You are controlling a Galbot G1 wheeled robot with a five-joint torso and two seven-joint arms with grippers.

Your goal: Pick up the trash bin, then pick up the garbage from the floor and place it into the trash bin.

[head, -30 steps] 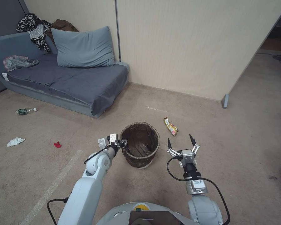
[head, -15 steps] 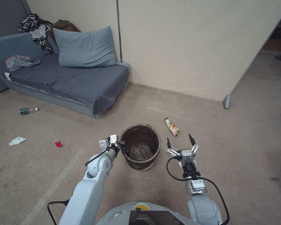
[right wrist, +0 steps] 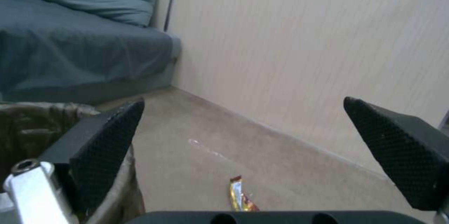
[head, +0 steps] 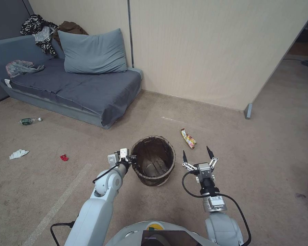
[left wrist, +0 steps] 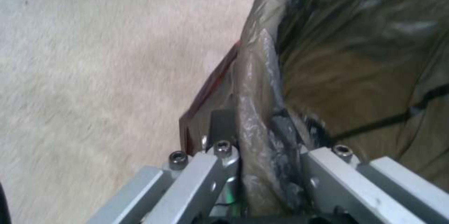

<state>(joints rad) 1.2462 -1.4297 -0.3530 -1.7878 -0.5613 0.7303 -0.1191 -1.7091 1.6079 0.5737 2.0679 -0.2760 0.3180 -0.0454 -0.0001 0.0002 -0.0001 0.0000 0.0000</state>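
Two arms reaching forward over tan carpet [head: 249, 164] in the head view. Left gripper [head: 130, 158] clamped on the rim of the trash bin [head: 153, 160], at the bin's nine o'clock. Bin standing just ahead of the robot, centre of the view, dark brown liner folded over its rim, white base peeking out below. Right gripper [head: 196, 154] hovering at the bin's three o'clock, just beside it, black fingers spread wide apart, nothing between them. Yellow snack wrapper [head: 187, 138] lying on the carpet at twelve o'clock from the right gripper, near the bin's two o'clock. Farther off, around the bin's nine to ten o'clock: small red scrap [head: 63, 157], white tissue [head: 18, 153], green-labelled clear bottle [head: 29, 120], all well apart from the bin. Grey sofa [head: 78, 89] with a blue-grey pillow [head: 92, 52] against the wall at eleven o'clock, greyish plastic bag [head: 20, 67] and striped clothes [head: 37, 29] on it. From the left wrist: metal fingers [left wrist: 220, 162] closed on the liner-wrapped rim [left wrist: 255, 87], crinkled brown liner falling away inside the bin, carpet blurred alongside. From the right wrist: textured black fingertips [right wrist: 110, 129] set far apart, snack wrapper [right wrist: 239, 197] on the carpet between them, edge of the lined bin [right wrist: 28, 122] beside one fingertip, sofa [right wrist: 70, 55] and panelled wall [right wrist: 304, 41] beyond.
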